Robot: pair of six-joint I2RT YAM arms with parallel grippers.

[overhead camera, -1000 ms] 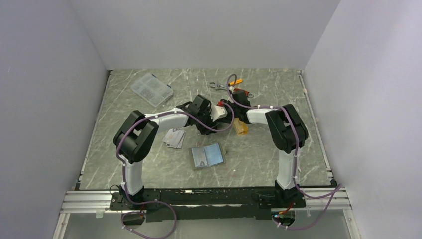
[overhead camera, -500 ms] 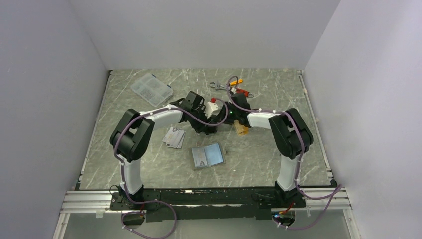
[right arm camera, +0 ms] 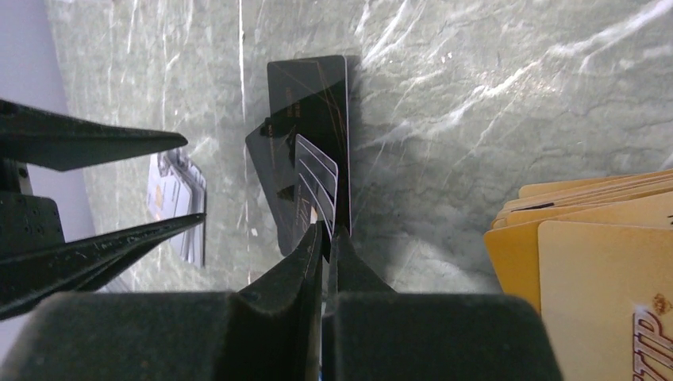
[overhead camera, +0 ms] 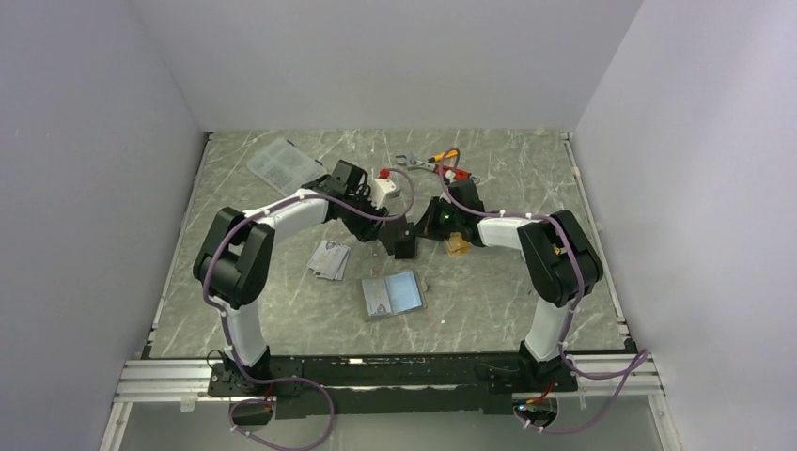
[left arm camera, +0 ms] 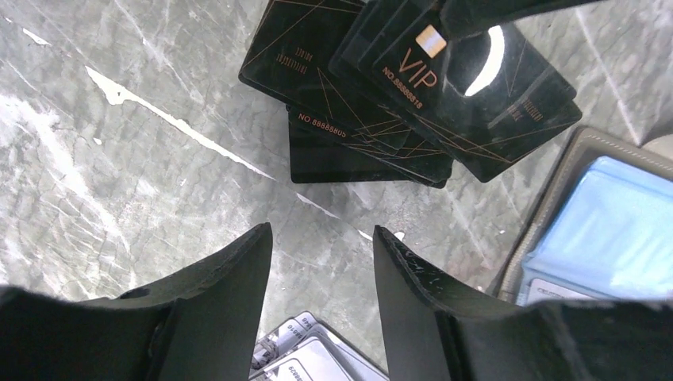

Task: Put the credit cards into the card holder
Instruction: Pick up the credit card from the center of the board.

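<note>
the right claw (right arm camera: 327, 238) is pressed together on the edge of a few black cards (left arm camera: 413, 67), one with "vip" printed on it, pinching them between both fingertips. those cards sit tilted over the other black cards (left arm camera: 349, 135), which lie fanned in a loose heap on the marble table (overhead camera: 489, 301) – whether their far ends touch the heap below cannot be told. the left claw (left arm camera: 321, 262) hangs just beside the heap with its two fingers spread and bare table and part of the silver cards showing between them; it touches none of the cards. the two claws meet near the middle of the table, close together but apart. the wallet (overhead camera: 392, 294) lies open and flat, blue-grey lining up, just on the near side of the black heap and clear of both claws. a stack of orange cards (right arm camera: 603, 238) rests next to the right claw, on its outer side, and a small fan of silver cards (overhead camera: 329, 260) lies to the left of the wallet, under the left forearm. at the far side of the table sit a clear plastic box (overhead camera: 277, 164) on the left and some orange-handled tools (overhead camera: 437, 162) toward the right – both well apart from the cards.
</note>
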